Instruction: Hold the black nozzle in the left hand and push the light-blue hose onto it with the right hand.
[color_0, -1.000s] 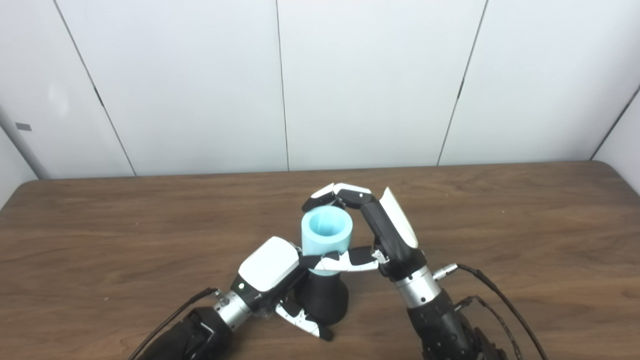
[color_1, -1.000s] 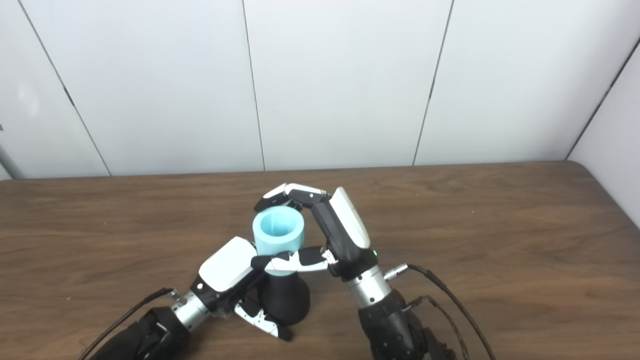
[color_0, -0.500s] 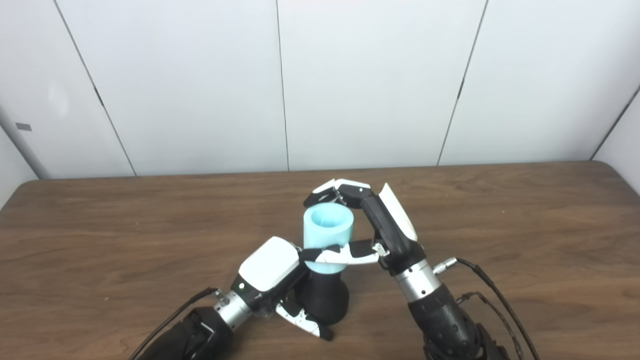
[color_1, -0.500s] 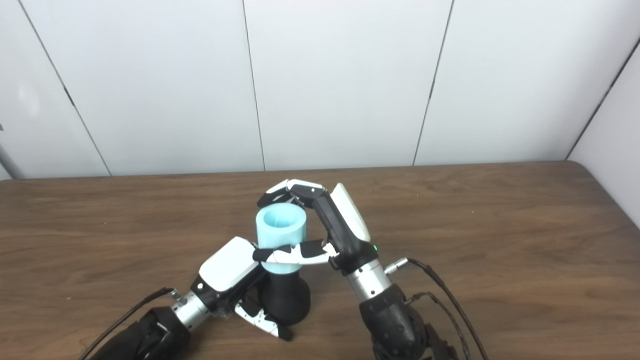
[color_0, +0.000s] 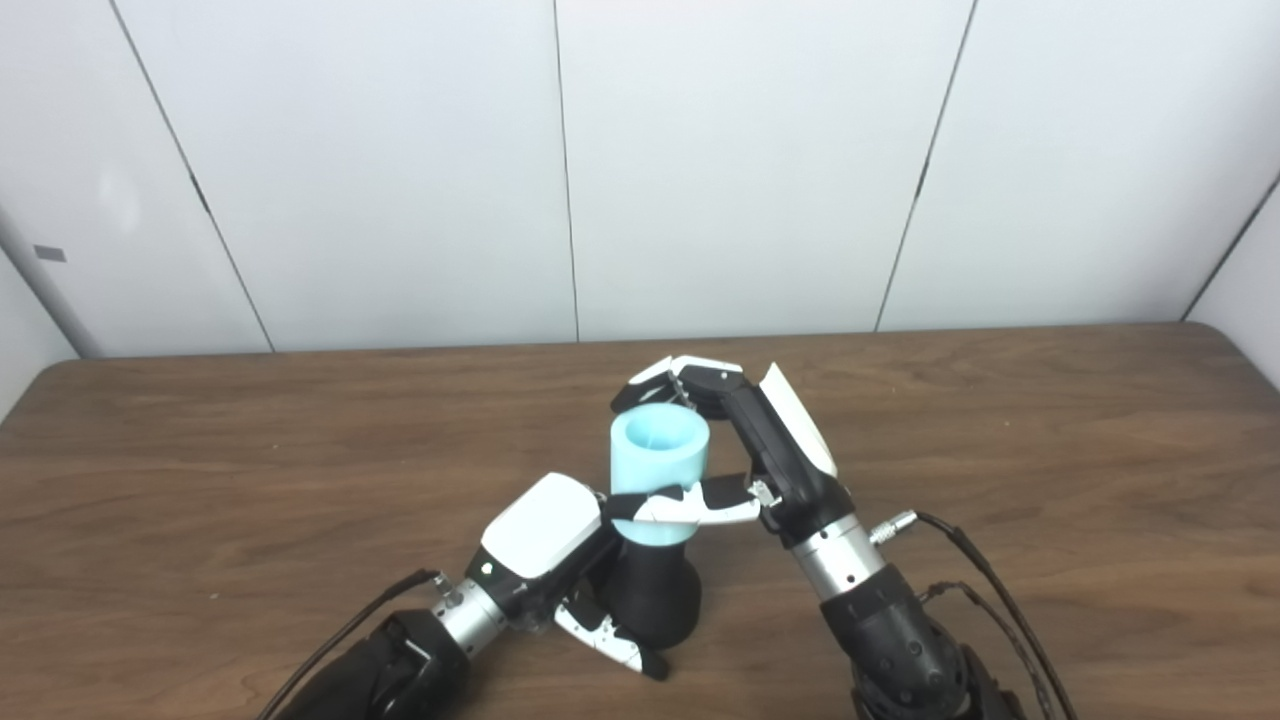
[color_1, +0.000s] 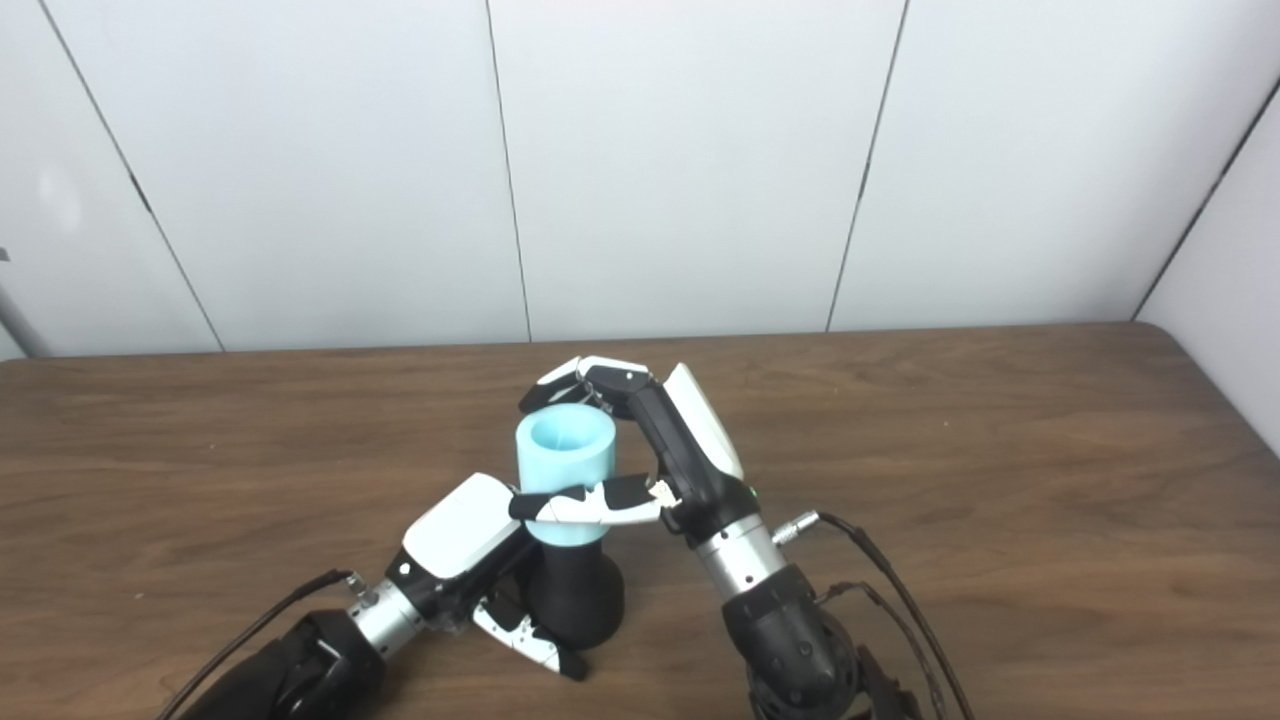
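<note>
A black nozzle (color_0: 655, 600) stands upright near the table's front middle, and my left hand (color_0: 545, 550) is shut around its lower body from the left. A short light-blue hose (color_0: 658, 470), open end up, sits on top of the nozzle. My right hand (color_0: 750, 450) is shut on the hose, its thumb across the front and its fingers (color_0: 680, 378) curled behind the rim. The same stack appears in the right eye view: hose (color_1: 566, 465), nozzle (color_1: 580, 600). The joint between hose and nozzle shows just below the thumb.
The brown wooden table (color_0: 1050, 450) spreads to both sides. White wall panels (color_0: 740, 170) rise behind its far edge. Black cables (color_0: 985, 580) trail from my right wrist over the table's front right.
The hose and right hand have risen slightly; the nozzle and left hand have barely moved. Both grips are unchanged.
</note>
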